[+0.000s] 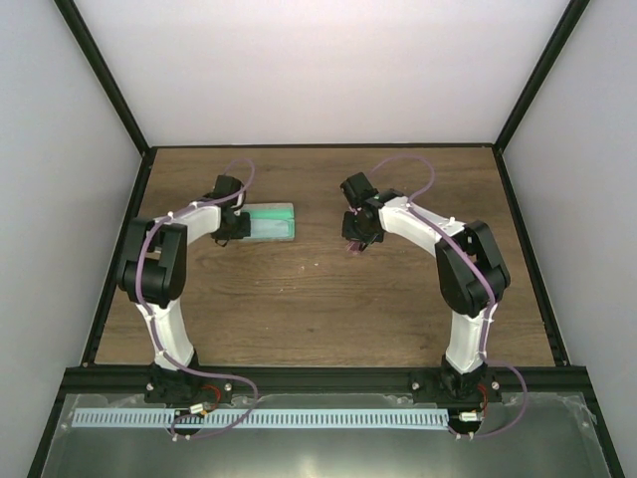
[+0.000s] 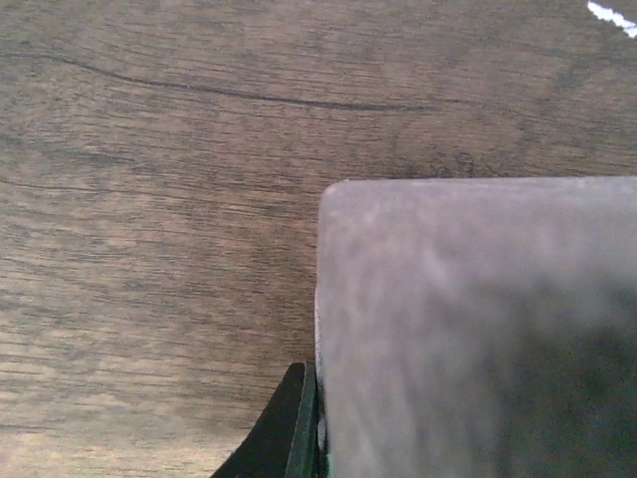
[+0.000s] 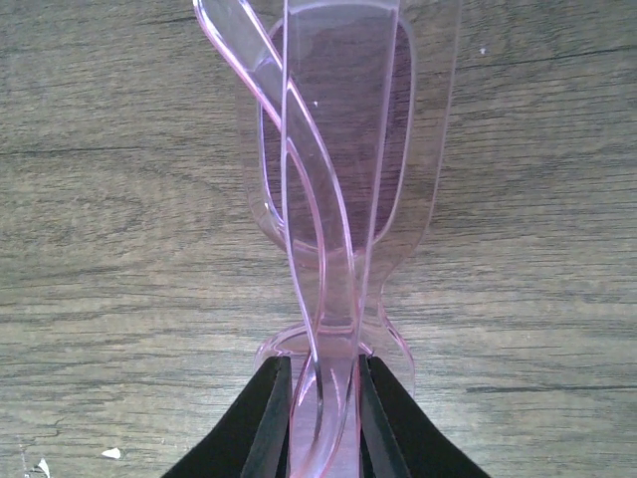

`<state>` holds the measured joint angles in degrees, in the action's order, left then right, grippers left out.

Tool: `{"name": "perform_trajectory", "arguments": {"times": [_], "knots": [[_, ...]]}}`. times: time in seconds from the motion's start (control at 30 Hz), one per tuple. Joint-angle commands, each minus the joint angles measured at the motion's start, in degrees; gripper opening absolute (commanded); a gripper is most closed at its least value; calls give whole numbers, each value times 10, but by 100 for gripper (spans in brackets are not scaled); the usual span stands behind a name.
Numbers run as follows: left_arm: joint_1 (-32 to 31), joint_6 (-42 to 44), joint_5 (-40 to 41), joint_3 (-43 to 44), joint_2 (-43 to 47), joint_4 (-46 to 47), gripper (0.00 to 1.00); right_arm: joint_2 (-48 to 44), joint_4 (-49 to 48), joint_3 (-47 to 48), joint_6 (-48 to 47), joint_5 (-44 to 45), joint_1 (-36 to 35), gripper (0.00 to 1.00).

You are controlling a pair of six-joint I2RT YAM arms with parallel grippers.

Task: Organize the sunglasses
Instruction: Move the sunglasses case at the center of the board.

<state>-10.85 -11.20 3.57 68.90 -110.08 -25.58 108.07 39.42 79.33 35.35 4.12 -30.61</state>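
Thin clear-pink sunglasses point(image 3: 338, 199), temples folded over the lens, near end clamped in right claw point(image 3: 323, 383), frame reaching to 12 o'clock, left claw point(image 1: 232, 225) closed on grey case point(image 2: 478, 329).

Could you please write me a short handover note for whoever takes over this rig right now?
Left gripper: shut, apparently clamped on the left end of the case, which lies on the table with its green inside showing.
Right gripper: shut on the sunglasses, temples folded, over the wood to the right of the case and apart from it.
Done: sunglasses are in hand and folded; case looks steadied.
Left: bring the sunglasses across, lay them in the case, then probably close it.
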Motion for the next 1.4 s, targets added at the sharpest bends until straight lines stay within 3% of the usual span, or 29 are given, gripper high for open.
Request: {"name": "perform_trajectory", "arguments": {"times": [0.0,0.3,0.5,0.77,0.93,1.0,1.1,1.23,1.37], "knots": [[0,25,-10,-22,17,14,4,-21,8,17,-4,9,6,15],[-10,42,-102,-75,62,42,4,-61,20,8,-1,30,6,16],[-59,95,-188,-106,98,62,4,-98,27,-16,11,38,6,16],[-145,175,-200,-56,36,41,4,-198,2,-104,-40,8,6,19],[-153,203,-188,-18,-4,29,4,-280,-14,-163,-86,-20,6,19],[-153,201,-197,-20,-1,42,15,-304,-21,-176,-106,-44,6,19],[-153,193,-213,-31,15,59,39,-335,-38,-186,-139,-91,3,18],[-153,191,-218,-52,60,61,55,-339,-52,-178,-187,-140,-16,18],[-153,177,-219,-78,123,64,77,-303,-38,-136,-220,-150,-55,18]]}}
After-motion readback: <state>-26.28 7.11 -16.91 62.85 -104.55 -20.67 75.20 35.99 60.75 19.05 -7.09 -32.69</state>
